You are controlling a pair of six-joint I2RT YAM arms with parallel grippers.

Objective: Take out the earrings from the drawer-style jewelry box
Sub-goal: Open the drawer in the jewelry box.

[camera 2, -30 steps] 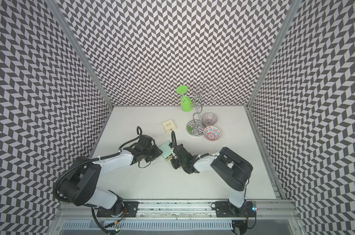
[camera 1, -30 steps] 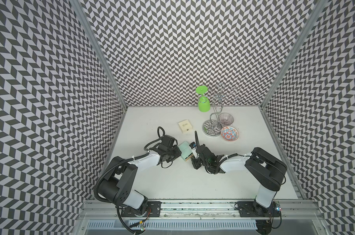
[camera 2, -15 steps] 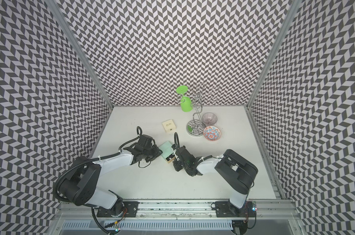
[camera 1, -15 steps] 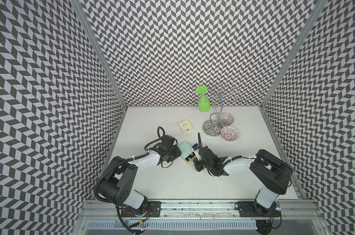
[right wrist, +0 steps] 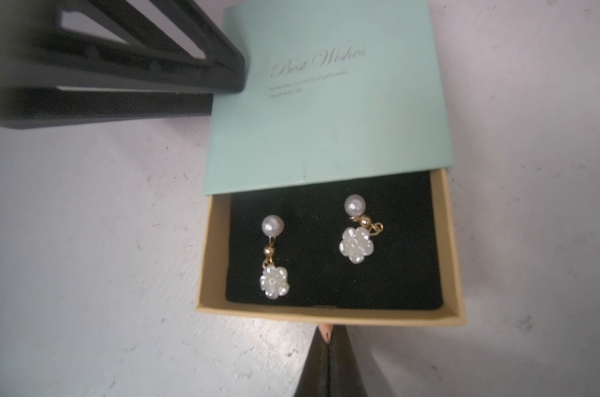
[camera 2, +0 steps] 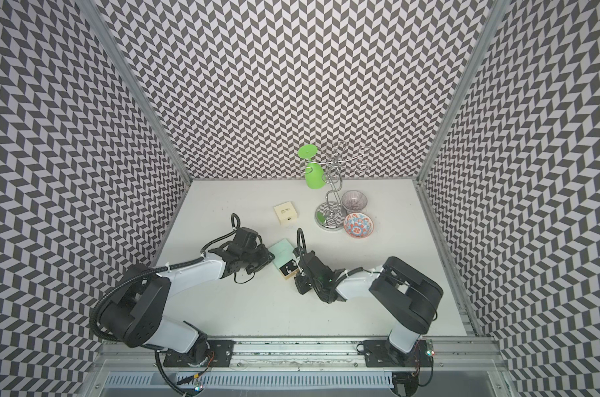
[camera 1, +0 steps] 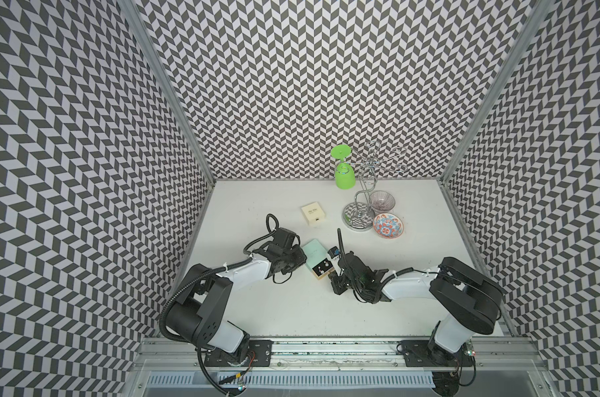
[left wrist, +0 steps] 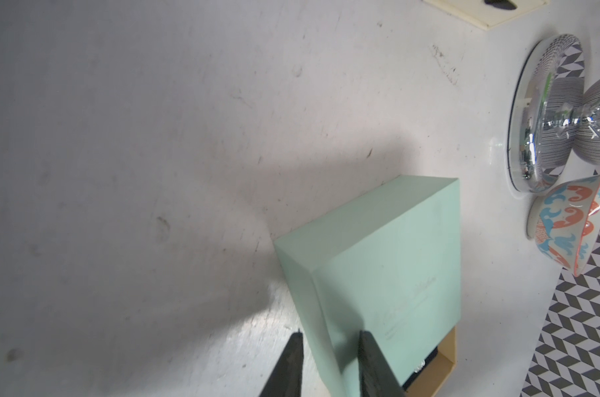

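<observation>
Two pearl earrings [right wrist: 273, 282] exposed in drawer [right wrist: 329, 318]; left gripper [left wrist: 330, 338] clamps mint sleeve [right wrist: 326, 113], right gripper [right wrist: 327, 338] pinches pull tab [right wrist: 325, 331]: best drawn straight, gently.

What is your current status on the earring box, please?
Left gripper shut on mint-green cardboard sleeve. Right gripper shut on small brown pull tab of tan drawer. Two pearl-and-flower earrings on black pad, untouched. Nothing covering them.

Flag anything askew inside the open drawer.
One earring looks off: its flower drop is folded up beside the pearl, link kinked sideways. The other earring lies straight on the black pad.
</observation>
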